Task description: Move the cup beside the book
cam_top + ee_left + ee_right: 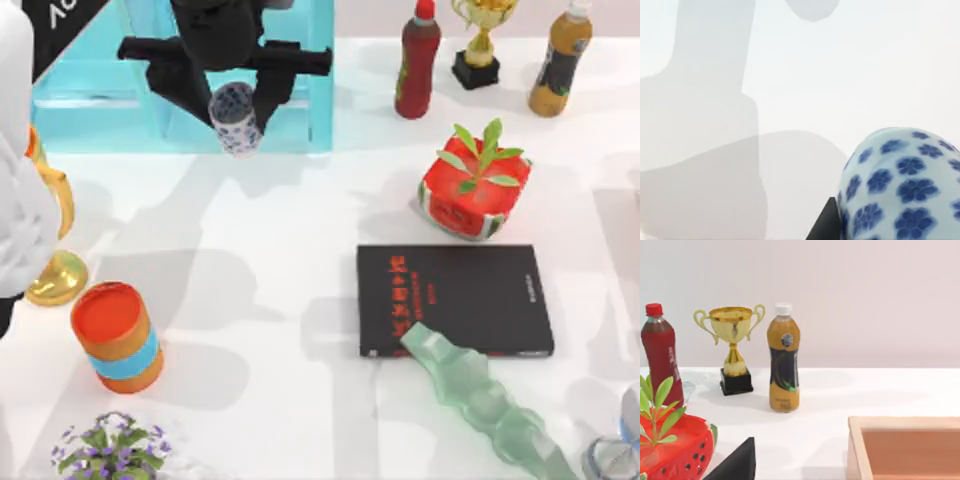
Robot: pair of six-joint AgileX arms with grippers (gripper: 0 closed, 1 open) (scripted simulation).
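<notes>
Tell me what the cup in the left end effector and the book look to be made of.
The cup, held in the left end effector above the table's far left, looks like glazed porcelain: glossy white with a blue flower pattern. The book, lying flat right of centre, looks like matte black card or paper cover with red lettering; no sheen shows. Both are guesses from surface look alone.

Gold trophy (733, 347) between red bottle (661, 355) and amber bottle (783, 360).

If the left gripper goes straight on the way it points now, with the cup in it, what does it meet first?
Probably only bare table. The left gripper, shut on the cup, points down, and the left wrist view shows plain white surface ahead. Its height above the table is unclear.
</notes>
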